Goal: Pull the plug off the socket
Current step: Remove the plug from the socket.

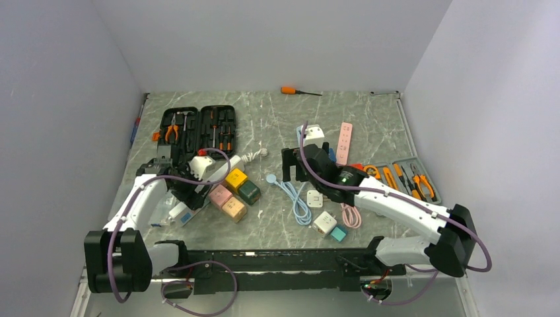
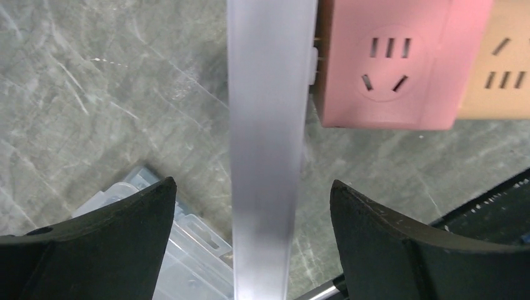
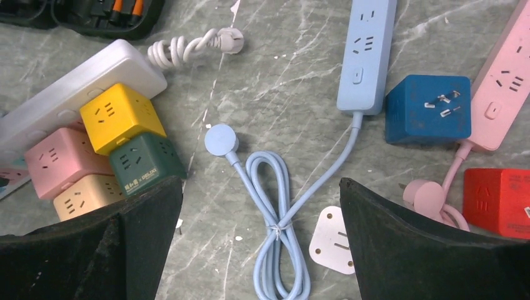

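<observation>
Socket cube [image 3: 147,165], green, DELIXI printed in white

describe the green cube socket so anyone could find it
Look in front of the open black tool case at the table's back left, where a white strip lies. Beside it sit a yellow cube, pink cube, tan cube and the green cube, the only dark one, with white lettering.
</observation>
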### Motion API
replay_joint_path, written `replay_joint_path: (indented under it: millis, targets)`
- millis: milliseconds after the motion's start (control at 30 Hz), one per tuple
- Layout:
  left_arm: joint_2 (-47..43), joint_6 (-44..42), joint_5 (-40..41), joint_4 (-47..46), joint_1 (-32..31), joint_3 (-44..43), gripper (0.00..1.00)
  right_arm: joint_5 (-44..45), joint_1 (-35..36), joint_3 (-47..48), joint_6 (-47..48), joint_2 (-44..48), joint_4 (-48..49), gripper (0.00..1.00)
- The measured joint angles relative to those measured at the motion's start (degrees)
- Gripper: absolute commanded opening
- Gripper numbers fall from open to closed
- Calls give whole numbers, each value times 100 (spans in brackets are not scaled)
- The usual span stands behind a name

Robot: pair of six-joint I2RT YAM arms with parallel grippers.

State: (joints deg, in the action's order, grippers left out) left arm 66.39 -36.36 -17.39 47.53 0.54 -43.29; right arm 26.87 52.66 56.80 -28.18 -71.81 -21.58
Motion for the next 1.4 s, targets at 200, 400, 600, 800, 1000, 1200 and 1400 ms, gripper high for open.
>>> replay_joint_path:
  millis: [200,400,600,800,1000,1200,1400]
  targets:
    - [92,37,256,-404,-175,216,64,13,-2,-319,-20,221,175,96]
    - [254,260,289,-538,-684,350,28,9,-2,-538,-74,219,330,96]
    - [245,452,286,-579,-1287,262,21,-17,-2,-848,-96,219,446,96]
    - [647,754,385,-573,-1742,-74,9,-39,0,-914,-96,219,535,97]
    - [1080,1104,330,-684,-2013,-374,0,-44,92,-966,-122,109,743,98]
    - [1113,1182,247,-734,-2015,-374,0,-37,415,-874,-127,-684,973,98]
    - [903,1025,212,-695,-2011,-315,0,-129,610,-420,44,-1523,1217,98]
